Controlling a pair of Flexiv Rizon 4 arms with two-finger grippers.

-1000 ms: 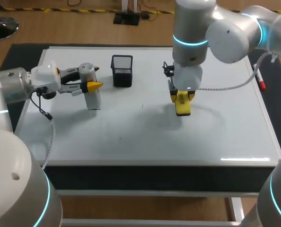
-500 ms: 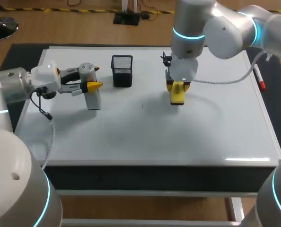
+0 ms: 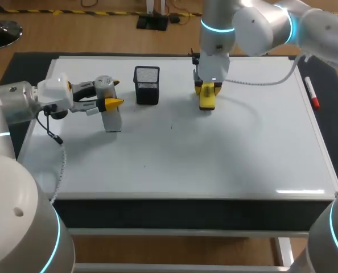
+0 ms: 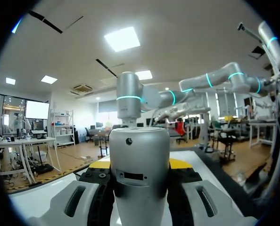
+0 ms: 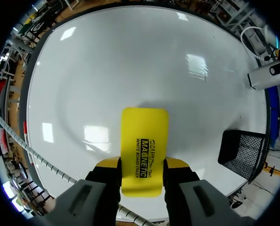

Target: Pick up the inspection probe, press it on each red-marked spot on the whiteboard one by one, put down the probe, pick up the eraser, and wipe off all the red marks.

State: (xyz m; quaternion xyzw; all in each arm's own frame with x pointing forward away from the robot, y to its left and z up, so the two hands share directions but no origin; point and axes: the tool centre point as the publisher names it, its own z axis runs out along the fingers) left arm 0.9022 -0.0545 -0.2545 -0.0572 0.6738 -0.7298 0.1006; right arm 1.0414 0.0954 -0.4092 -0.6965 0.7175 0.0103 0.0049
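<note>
- Head view: my left end effector [image 3: 109,103] comes in from the side and is closed on the inspection probe [image 3: 113,120]. The probe is a silver cylinder held upright over the left part of the whiteboard [image 3: 214,165].
- I cannot tell whether the probe's lower end touches the board.
- Left wrist view: the probe stands between the two fingers and hides most of the board ahead. Only slivers of the yellow tips show at either side of it.
- Head view: my right end effector [image 3: 207,90] points down over the far middle of the board, its fingers clamped on the yellow eraser [image 3: 207,102].
- Right wrist view: it confirms both fingers against the eraser's sides, with bare white board beyond. I cannot confirm contact with the board.
- A black mesh basket [image 3: 147,85] stands between the two end effectors, apart from both.
- A red marker [image 3: 312,92] lies by the board's right edge.
</note>
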